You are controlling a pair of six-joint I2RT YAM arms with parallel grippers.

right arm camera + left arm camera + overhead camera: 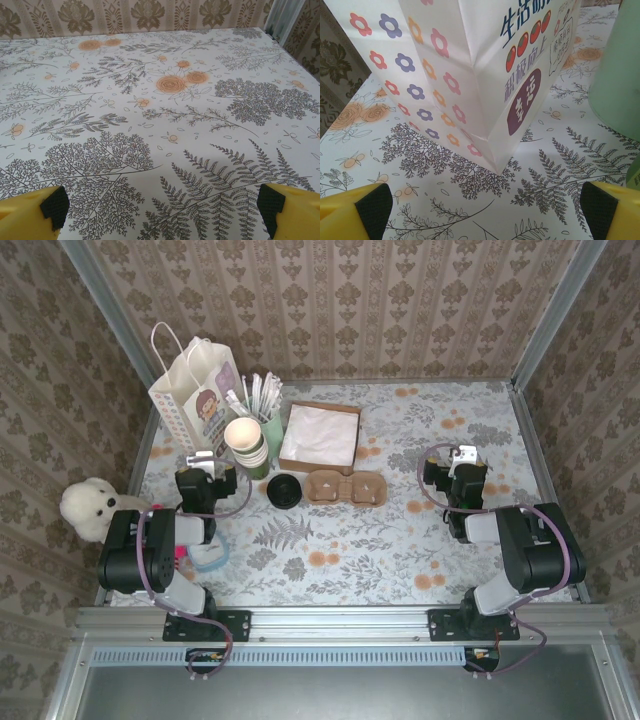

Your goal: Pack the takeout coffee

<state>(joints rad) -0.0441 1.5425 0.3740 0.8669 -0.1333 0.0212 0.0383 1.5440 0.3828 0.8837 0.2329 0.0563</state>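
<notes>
Left gripper point(204, 464) spread wide, nothing between the jaws. It sits low over the table point(400, 560), aimed at the paper bag point(470, 75). Wrist view: yellow fingers with black pads point(375, 205) in both bottom corners, with the bag's corner dead ahead and clear of them. A pale green curved wall shows at that view's right edge; can't tell which cup it is.

White plush toy point(88, 507) sits off the table's left edge, beside the left arm. Paper bag stands upright in the far-left corner. Right of it is a green tub point(268, 420) of white utensils, and in front of that the stack of cream cups point(246, 440), lidless.

Black cup lids: on the table, near-right of the cup stack and just left of the cardboard carrier point(346, 488). They lie outside the carrier's slots. Touching the carrier or not, can't tell. Behind the carrier is an open brown box point(320, 435) with white paper inside.

Right gripper point(462, 462) spread wide too, holding nothing, over patterned table well right of the carrier. Its wrist view: corner pads point(54, 205) at the bottom, tablecloth ahead.
</notes>
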